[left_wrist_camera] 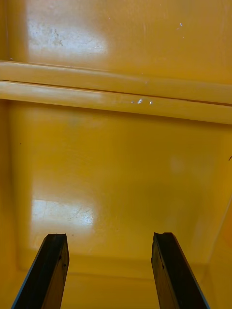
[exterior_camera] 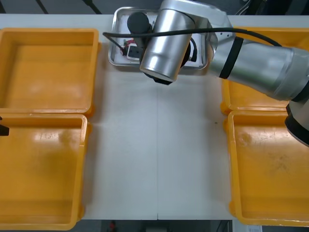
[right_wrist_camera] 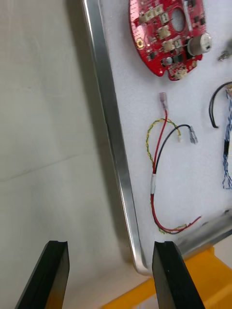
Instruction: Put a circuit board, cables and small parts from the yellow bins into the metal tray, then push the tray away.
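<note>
- The right gripper (right_wrist_camera: 110,251) hangs at a corner of the metal tray (right_wrist_camera: 112,140), its black fingers spread wide with nothing between them but bare table (right_wrist_camera: 53,145) and that rounded corner.
- The tray's rim runs away from the gap between the jaws. The corner sits just beside one finger, and contact cannot be confirmed.
- Inside the tray, on its white lining, lie the round red circuit board (right_wrist_camera: 164,34), the red and yellow cable (right_wrist_camera: 153,183) and a blue and white cable (right_wrist_camera: 226,159), so the load looks complete and the push appears to be done.
- A clean push likely called for a low finger set square against the tray's side, nearer its middle than its corner. Pressing at the corner could have swivelled the tray or let a finger ride over the rim.
- Well apart from the tray, the left gripper (left_wrist_camera: 110,241) waits spread wide and unloaded over a yellow bin (left_wrist_camera: 116,159).
</note>
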You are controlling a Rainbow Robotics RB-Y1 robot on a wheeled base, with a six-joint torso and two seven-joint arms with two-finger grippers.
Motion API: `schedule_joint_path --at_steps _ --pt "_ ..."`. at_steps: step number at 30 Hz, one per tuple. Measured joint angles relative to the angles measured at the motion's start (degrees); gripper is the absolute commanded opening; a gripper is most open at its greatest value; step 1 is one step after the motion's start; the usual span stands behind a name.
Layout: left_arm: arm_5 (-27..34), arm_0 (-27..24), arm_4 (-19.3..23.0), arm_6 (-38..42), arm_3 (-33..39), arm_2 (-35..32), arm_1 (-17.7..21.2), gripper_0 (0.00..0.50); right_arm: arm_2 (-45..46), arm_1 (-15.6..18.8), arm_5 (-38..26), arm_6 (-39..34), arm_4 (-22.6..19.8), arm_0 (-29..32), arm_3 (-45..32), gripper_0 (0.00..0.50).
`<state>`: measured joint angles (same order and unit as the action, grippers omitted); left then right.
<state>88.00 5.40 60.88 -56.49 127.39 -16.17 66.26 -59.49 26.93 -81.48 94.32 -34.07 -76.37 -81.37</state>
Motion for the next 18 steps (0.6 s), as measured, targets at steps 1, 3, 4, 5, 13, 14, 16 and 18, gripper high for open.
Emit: schedule_joint_path --at_steps 1,3,4,5,13,14,16,18 --pt "0.0 0.0 0.0 0.0 0.0 0.0 0.0 0.500 0.7 0.5 -1.4 -1.7 -0.1 0.1 -1.6 0.500" --pt "0.0 0.0 0.0 0.0 0.0 0.0 0.0 0.500 2.1 1.8 -4.1 -7.1 -0.2 0.4 -5.3 0.500" --pt "0.0 0.0 0.0 0.0 0.0 0.0 0.0 0.500 2.8 2.5 -5.4 -9.6 -0.3 0.8 -7.3 0.500" --pt "0.0 0.0 0.0 0.0 0.0 0.0 0.0 0.500 3.6 3.3 -7.0 -12.3 -0.5 1.2 -9.4 0.500" --pt "0.0 0.1 0.0 0.0 0.0 0.0 0.0 0.500 9.8 10.6 -14.4 -22.2 -6.4 6.0 -21.7 0.500" --pt "0.0 0.1 0.0 0.0 0.0 0.0 0.0 0.500 10.6 11.7 -15.2 -25.3 -7.2 6.8 -23.3 0.500" --pt "0.0 0.1 0.0 0.0 0.0 0.0 0.0 0.500 12.4 13.9 -16.3 -30.7 -8.6 8.4 -26.0 0.500" --pt "0.0 0.1 0.0 0.0 0.0 0.0 0.0 0.500 14.6 16.1 -17.3 -33.7 -10.2 10.3 -28.4 0.500"
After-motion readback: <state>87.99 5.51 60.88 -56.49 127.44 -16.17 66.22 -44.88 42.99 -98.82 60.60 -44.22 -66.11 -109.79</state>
